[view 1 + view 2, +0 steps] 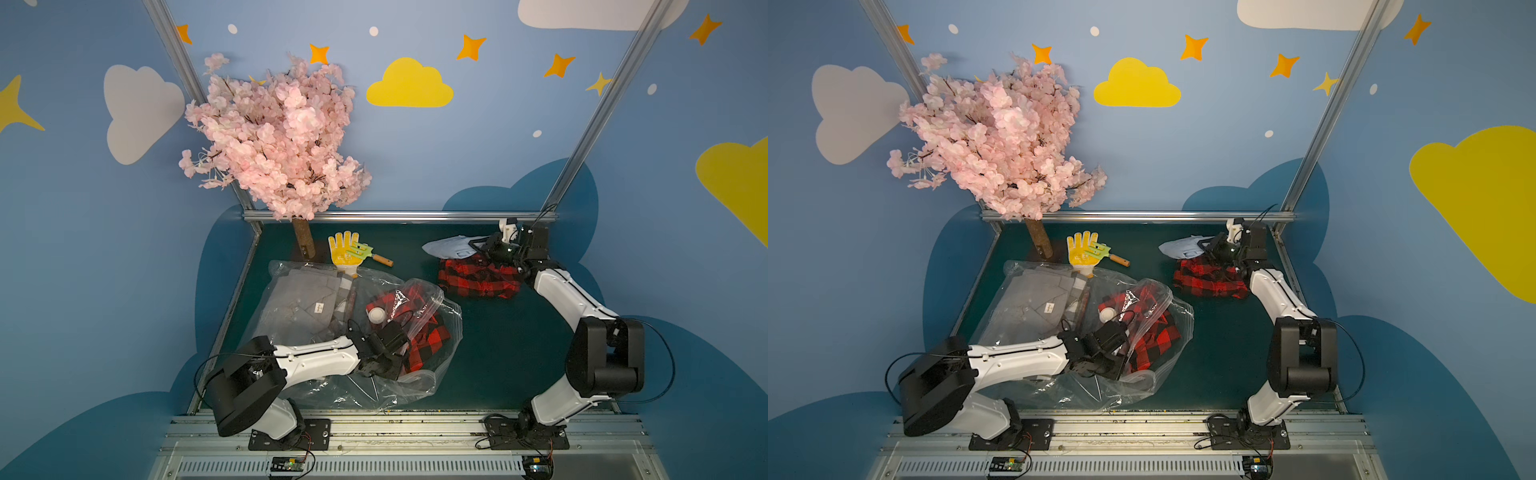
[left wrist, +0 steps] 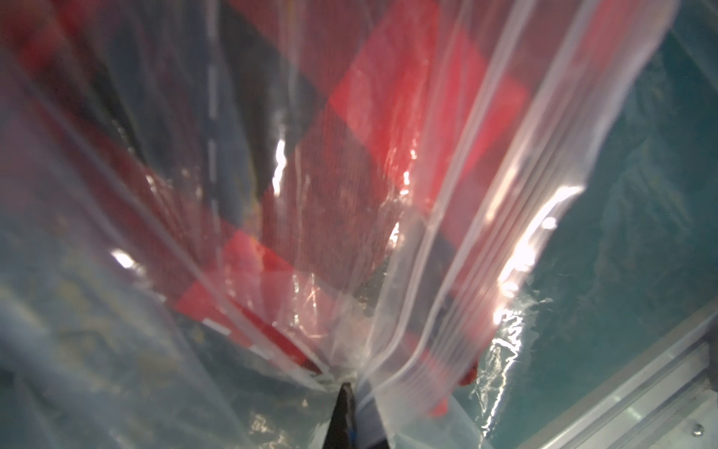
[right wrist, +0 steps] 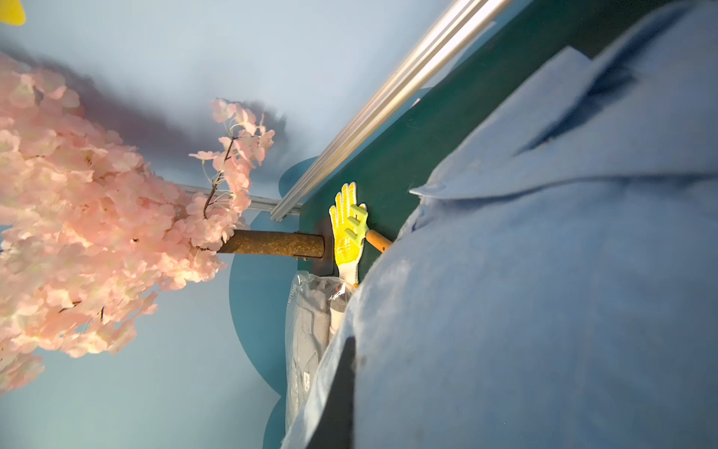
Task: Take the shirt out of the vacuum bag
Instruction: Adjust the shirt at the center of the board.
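The clear vacuum bag [image 1: 415, 376] [image 1: 1142, 376] lies crumpled on the left of the green table, its white valve [image 1: 376, 315] facing up. A red-and-black plaid shirt [image 1: 428, 336] [image 1: 1156, 334] [image 2: 388, 116] sits inside it. My left gripper [image 1: 395, 368] [image 1: 1113, 368] [image 2: 345, 388] is shut on the bag's zip-seal edge [image 2: 447, 272]. At the back right, my right gripper [image 1: 477, 245] [image 1: 1210, 246] [image 3: 351, 350] is shut on a light blue shirt [image 1: 446, 249] [image 3: 544, 291]. This shirt is lifted just above a second plaid shirt [image 1: 478, 280] [image 1: 1208, 282] lying outside the bag.
A folded grey shirt [image 1: 303, 303] lies under clear plastic at the bag's left end. A yellow glove [image 1: 343, 249] with a small green rake [image 1: 365, 251] lies at the back. A pink blossom tree [image 1: 274, 137] stands at the back left corner. Metal rails edge the table.
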Controlling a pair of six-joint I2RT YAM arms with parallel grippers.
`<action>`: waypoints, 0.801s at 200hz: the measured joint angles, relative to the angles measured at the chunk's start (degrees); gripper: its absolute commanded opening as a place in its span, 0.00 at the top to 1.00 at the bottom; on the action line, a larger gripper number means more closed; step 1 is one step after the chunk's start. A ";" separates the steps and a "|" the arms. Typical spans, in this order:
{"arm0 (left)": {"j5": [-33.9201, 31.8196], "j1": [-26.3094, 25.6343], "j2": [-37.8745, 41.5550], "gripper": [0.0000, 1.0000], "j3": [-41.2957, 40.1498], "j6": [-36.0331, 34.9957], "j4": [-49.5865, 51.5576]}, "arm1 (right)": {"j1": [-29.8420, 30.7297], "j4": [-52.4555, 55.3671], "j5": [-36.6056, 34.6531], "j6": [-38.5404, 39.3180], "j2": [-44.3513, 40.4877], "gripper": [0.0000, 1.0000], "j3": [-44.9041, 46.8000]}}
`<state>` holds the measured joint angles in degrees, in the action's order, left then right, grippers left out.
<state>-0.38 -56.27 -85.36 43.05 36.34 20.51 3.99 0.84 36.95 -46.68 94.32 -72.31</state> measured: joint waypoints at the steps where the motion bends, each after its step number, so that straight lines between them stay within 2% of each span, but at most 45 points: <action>1: 0.00 0.00 0.00 0.96 0.00 0.00 0.00 | 0.02 0.26 0.07 0.24 0.22 1.00 -0.61; 72: -0.04 0.13 0.74 0.96 -0.59 0.00 0.02 | 2.89 21.24 5.44 12.81 15.15 1.00 -32.74; 122: -0.04 0.17 0.85 0.96 -0.85 0.00 -0.04 | 5.25 28.41 7.89 21.51 15.52 1.00 -42.58; 160: -0.02 0.24 0.92 0.96 -0.87 0.04 -0.04 | 6.21 41.09 10.75 33.00 17.73 1.00 -53.94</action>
<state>-0.40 -56.03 -84.44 42.17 36.38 20.47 10.20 41.93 47.70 -13.67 112.05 -126.26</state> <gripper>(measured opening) 0.050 0.067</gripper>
